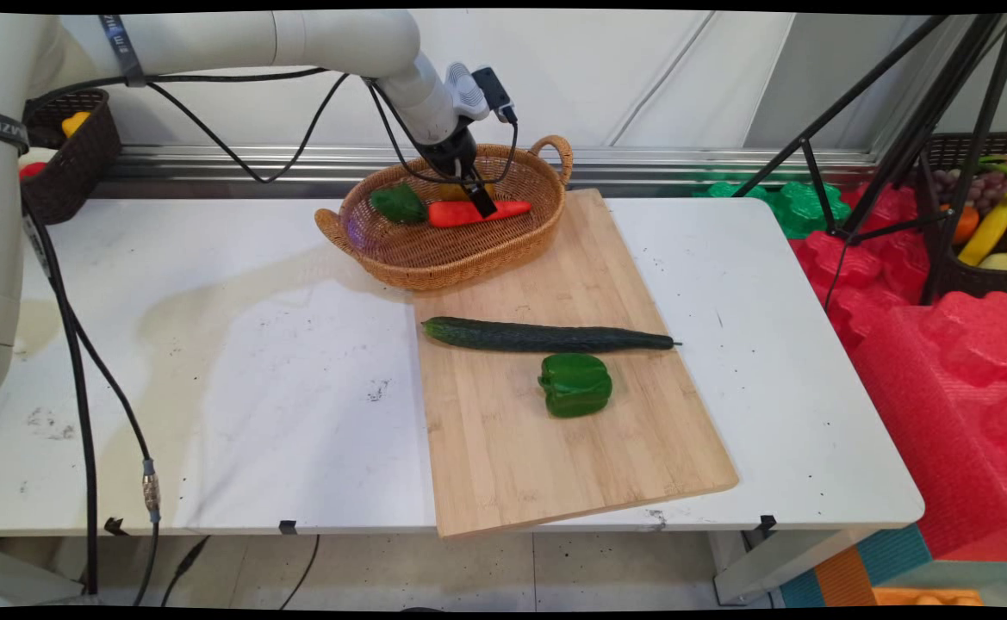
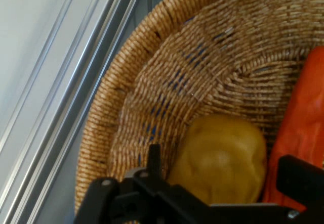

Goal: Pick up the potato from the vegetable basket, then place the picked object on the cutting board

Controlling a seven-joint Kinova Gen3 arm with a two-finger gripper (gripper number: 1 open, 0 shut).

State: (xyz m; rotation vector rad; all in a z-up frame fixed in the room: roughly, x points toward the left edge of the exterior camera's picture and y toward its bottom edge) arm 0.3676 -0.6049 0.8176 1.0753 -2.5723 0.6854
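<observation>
My gripper (image 1: 472,196) reaches down into the wicker basket (image 1: 434,258) at the back of the table. It is open, with its fingers on either side of a yellow-brown potato (image 2: 223,153) lying on the basket's floor. In the hand view the gripper (image 2: 226,167) has one finger (image 2: 154,155) left of the potato and the other next to an orange carrot (image 2: 304,133). The carrot (image 1: 456,213) lies in the basket beside a green pepper (image 1: 398,204). In the main view the potato (image 1: 449,191) is mostly hidden behind the gripper.
A wooden cutting board (image 1: 555,448) lies in front of the basket, carrying a long cucumber (image 1: 546,337) and a second green pepper (image 1: 575,385). A dark basket (image 1: 72,159) stands at the back left. A tripod (image 1: 882,146) and red foam (image 1: 942,362) stand to the right.
</observation>
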